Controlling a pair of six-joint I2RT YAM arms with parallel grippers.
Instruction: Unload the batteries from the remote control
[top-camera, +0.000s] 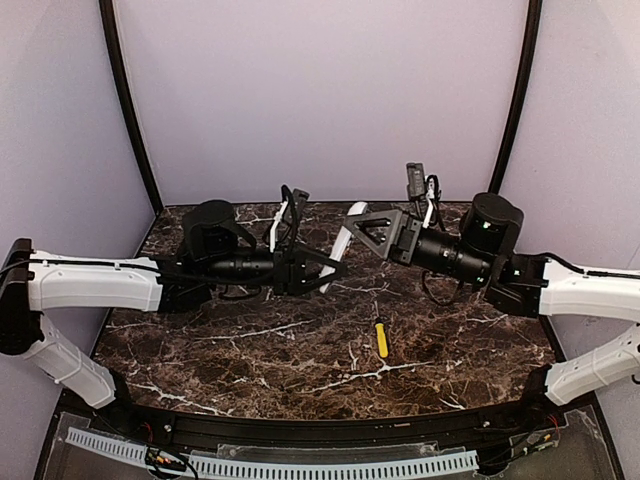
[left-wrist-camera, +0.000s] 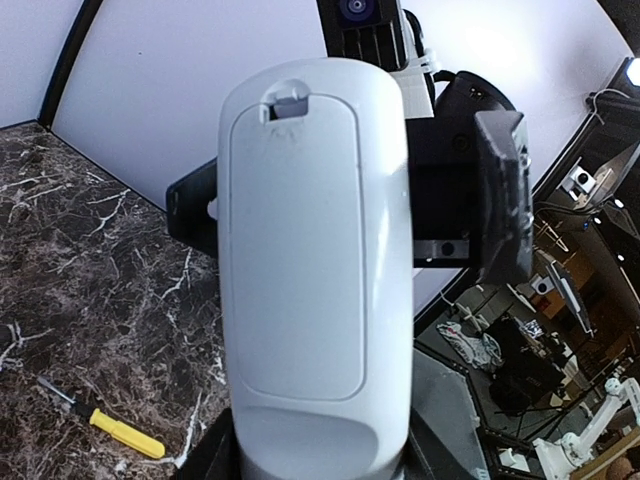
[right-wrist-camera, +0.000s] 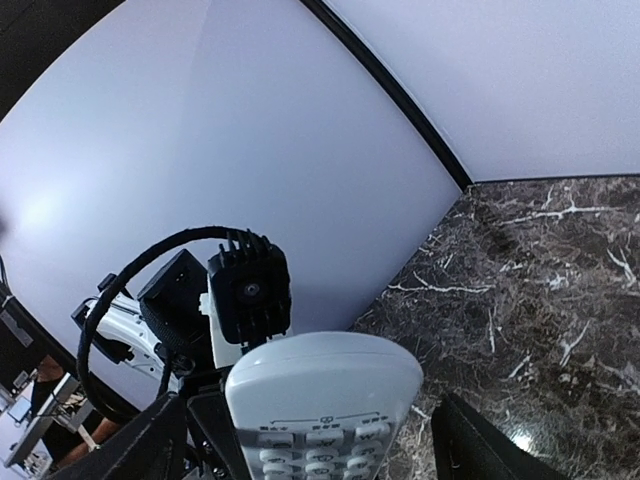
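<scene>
The white remote control hangs tilted above the table between both arms. My left gripper is shut on its lower end. In the left wrist view the remote control shows its back, with the battery cover closed, so the batteries are hidden. My right gripper stands open around the remote's upper end, its fingers clear of the sides. The right wrist view shows the remote's button face, and a gap separates it from the right-hand finger.
A yellow-handled screwdriver lies on the dark marble table in front of the right arm, also seen low in the left wrist view. White walls close in the back and sides.
</scene>
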